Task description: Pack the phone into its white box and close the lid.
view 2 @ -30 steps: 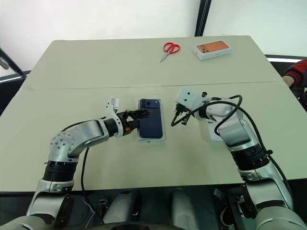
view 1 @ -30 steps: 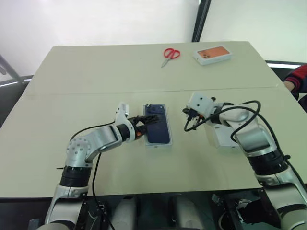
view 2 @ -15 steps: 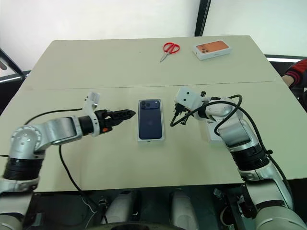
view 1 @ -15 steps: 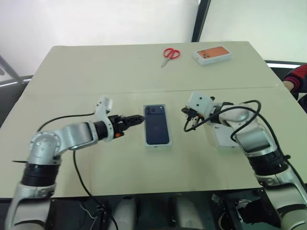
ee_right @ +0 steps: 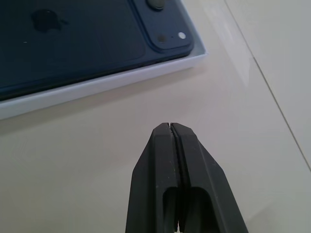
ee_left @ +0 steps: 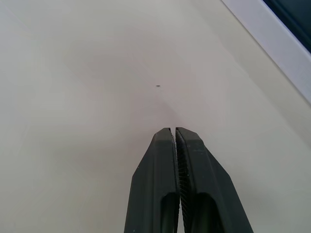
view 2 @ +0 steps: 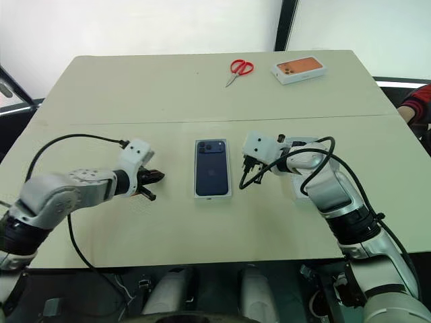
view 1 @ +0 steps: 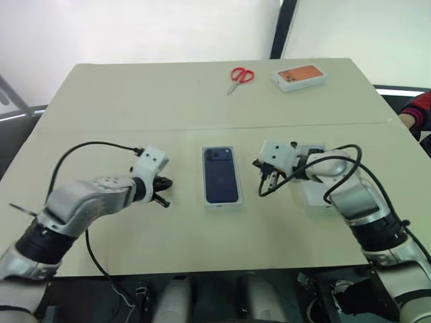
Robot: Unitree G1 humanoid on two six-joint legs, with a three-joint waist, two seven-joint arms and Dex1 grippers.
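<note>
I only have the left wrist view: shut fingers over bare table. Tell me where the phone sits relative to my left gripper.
Observer: The phone lies in the white box at the middle of the table, to the right of your left gripper, with bare tabletop between them.
Operator: Report the right gripper.
Observer: The right gripper is shut and empty, just off the box's right side, not touching it.
Operator: Find me the lid.
Observer: A flat white piece lies under the right forearm, partly hidden. I cannot tell whether it is the lid.
</note>
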